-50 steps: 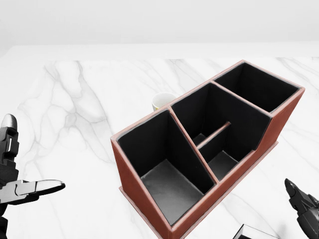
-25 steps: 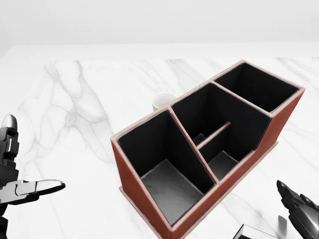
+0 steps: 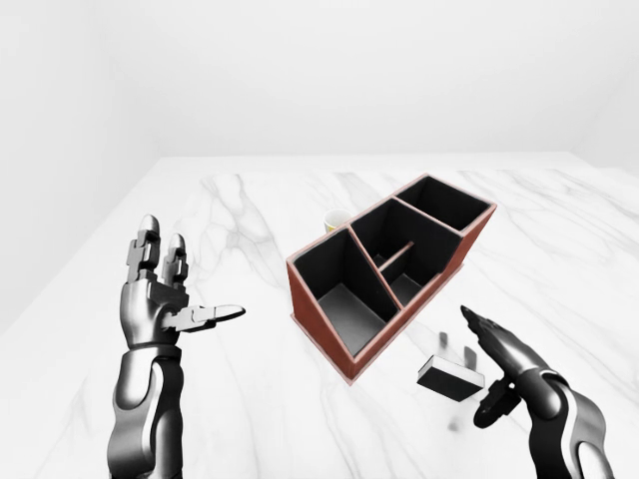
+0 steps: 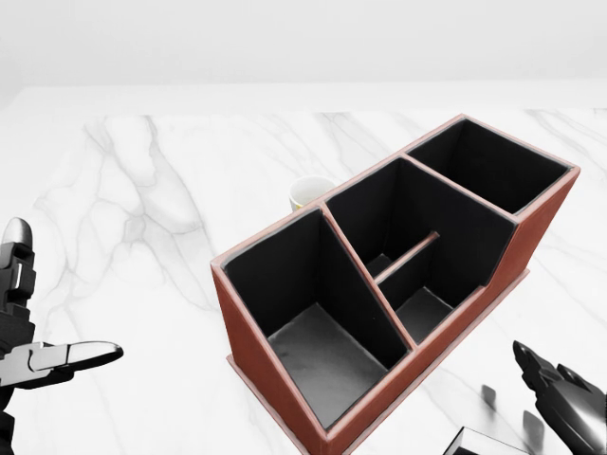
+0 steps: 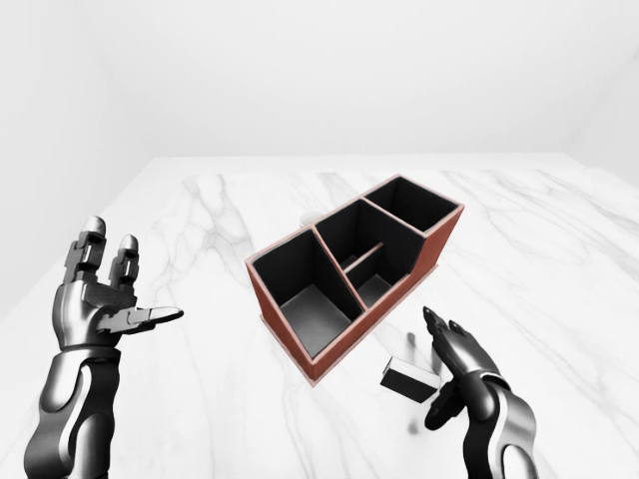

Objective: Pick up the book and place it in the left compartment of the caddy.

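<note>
A red-brown caddy (image 3: 321, 324) with black compartments stands on the white marble table (image 3: 240, 210); its left compartment (image 3: 344, 289) holds nothing. A small white book (image 3: 450, 378) lies flat on the marble just to the lower right of the caddy. My right hand (image 3: 496, 371) hovers open directly right of the book, fingers stretched toward the caddy, not touching the book. My left hand (image 3: 175, 296) is raised at the left, open, fingers up and thumb pointing right, well apart from the caddy.
A white cup (image 3: 336, 220) with yellow on its outside stands behind the caddy's upper left wall. The table's left edge (image 3: 75, 284) runs close to my left arm. Plain white walls surround the scene.
My right hand has moved slightly left in the head view, closer to the book and caddy. The left hand, caddy and cup have not moved.
</note>
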You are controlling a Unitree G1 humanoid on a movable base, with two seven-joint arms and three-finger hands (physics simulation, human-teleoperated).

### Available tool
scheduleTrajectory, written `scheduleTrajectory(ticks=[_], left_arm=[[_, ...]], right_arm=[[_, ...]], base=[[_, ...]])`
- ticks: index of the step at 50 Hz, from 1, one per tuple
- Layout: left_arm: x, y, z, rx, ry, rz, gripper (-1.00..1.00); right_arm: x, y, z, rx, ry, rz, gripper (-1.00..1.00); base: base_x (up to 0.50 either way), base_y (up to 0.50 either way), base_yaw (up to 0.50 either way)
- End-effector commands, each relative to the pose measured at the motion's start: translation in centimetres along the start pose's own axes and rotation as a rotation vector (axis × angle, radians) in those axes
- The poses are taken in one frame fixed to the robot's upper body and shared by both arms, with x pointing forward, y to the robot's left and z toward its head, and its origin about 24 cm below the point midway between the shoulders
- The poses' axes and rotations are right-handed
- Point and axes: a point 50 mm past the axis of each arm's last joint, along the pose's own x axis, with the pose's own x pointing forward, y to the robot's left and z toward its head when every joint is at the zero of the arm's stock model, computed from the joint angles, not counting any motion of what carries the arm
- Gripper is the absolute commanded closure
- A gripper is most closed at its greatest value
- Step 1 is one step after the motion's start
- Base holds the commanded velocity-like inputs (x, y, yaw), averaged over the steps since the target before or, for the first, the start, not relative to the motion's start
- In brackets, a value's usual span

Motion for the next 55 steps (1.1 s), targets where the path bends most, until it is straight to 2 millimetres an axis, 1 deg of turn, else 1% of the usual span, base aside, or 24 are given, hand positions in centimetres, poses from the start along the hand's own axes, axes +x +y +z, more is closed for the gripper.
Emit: scheduleTrajectory(ticks=[1,11,16,22,29,33,38,48,49,51,52,53,55], left_arm=[[0.0,0.0,0.1,-0.001,-0.006,0.002,-1.00],[0.0,0.0,0.1,0.000,-0.003,0.001,-1.00],[0.1,0.1,0.0,-0.002,0.000,0.002,-1.00],[0.1,0.1,0.1,-0.002,-0.006,0.004,-1.00],[0.0,0.0,0.2,0.000,-0.008,0.004,-1.00],[0.0,0.0,0.3,0.000,-0.012,0.005,-1.00],[0.0,0.1,0.2,-0.001,-0.007,0.006,-1.00],[0.1,0.1,0.0,-0.001,-0.002,0.007,-1.00],[0.1,0.1,0.1,0.000,-0.005,0.008,-1.00],[0.1,0.1,0.2,-0.001,-0.007,0.008,-1.00],[0.1,0.1,0.1,0.000,-0.005,0.008,-1.00],[0.1,0.1,0.2,0.000,-0.007,0.009,-1.00],[0.1,0.1,0.2,0.000,-0.010,0.010,-1.00]], right_arm=[[0.6,-0.2,-0.1,-0.012,0.000,0.013,-1.00],[1.0,-0.1,0.4,-0.022,-0.012,0.027,-1.00],[1.5,0.8,0.7,-0.025,-0.020,0.067,-1.00],[1.7,1.0,1.1,-0.034,-0.035,0.078,-1.00],[1.9,1.3,1.0,-0.028,-0.035,0.098,-1.00],[2.3,2.4,0.9,-0.016,-0.032,0.146,-1.00],[2.5,2.9,0.9,-0.017,-0.032,0.170,-1.00],[2.9,3.4,0.8,-0.006,-0.035,0.202,-1.00],[2.9,3.5,0.9,-0.005,-0.037,0.206,-0.72],[2.9,3.4,1.0,-0.006,-0.042,0.202,-0.47],[2.9,3.4,1.0,-0.006,-0.044,0.203,-0.17],[2.8,3.4,1.0,-0.004,-0.046,0.202,0.47],[2.8,3.5,1.1,-0.004,-0.048,0.203,1.00]], base=[[0.00,0.00,0.00],[0.00,0.00,0.00],[0.00,0.00,0.00],[0.00,0.00,0.00],[0.00,0.00,0.00],[0.00,0.00,0.00],[0.00,0.00,0.00],[0.00,0.00,0.00],[0.00,0.00,0.00],[0.00,0.00,0.00],[0.00,0.00,0.00],[0.00,0.00,0.00],[0.00,0.00,0.00]])
